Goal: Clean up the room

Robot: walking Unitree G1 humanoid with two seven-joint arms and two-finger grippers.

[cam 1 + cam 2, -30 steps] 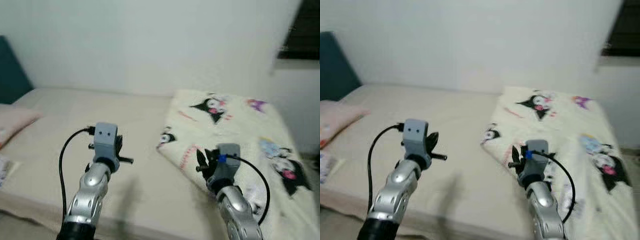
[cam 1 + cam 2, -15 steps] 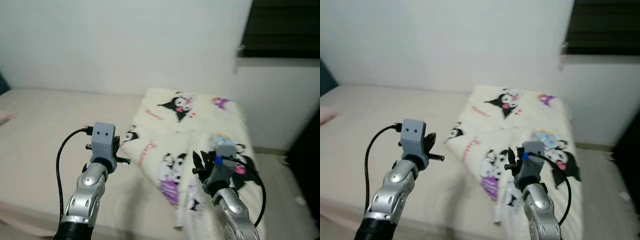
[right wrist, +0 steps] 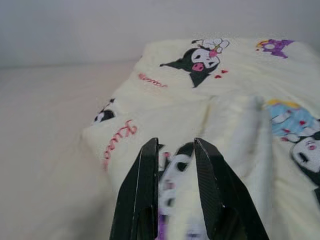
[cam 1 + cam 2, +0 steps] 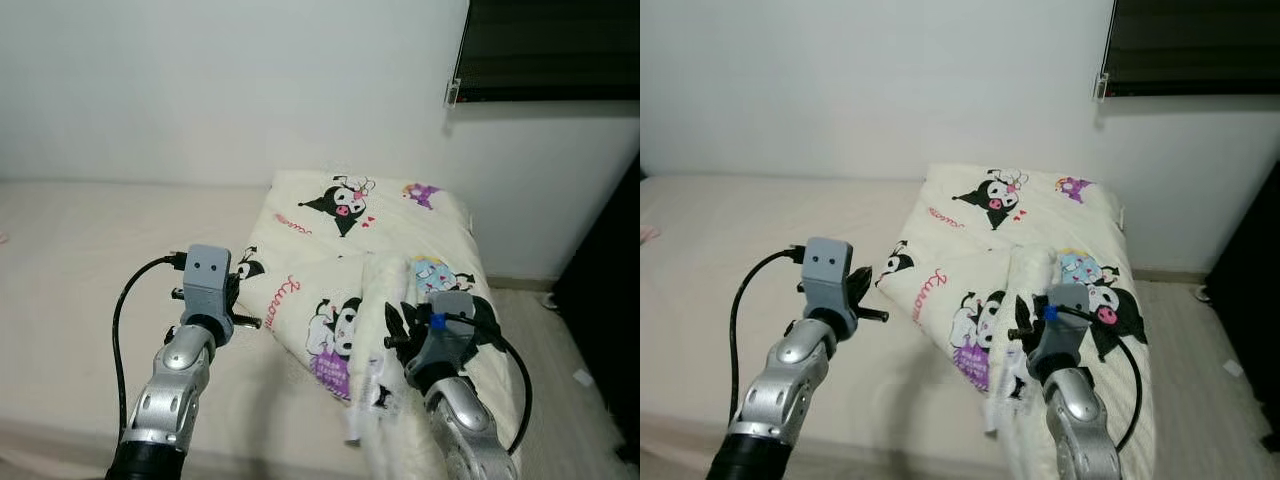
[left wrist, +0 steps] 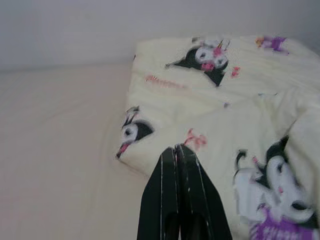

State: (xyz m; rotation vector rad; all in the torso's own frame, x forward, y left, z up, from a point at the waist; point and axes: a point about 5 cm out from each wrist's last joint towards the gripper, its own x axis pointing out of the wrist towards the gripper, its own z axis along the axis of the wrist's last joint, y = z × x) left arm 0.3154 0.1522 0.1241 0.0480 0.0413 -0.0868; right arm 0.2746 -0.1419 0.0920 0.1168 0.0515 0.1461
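We judge the tidying barely begun: the cartoon-print blanket lies rumpled at the bed's far end, our left gripper pressed together just short of it, our right gripper spread above its folds.

A wide bed with a plain beige sheet stands against the white wall. A cream cartoon-print quilt lies folded and rumpled on its right end, one edge draping off the side.
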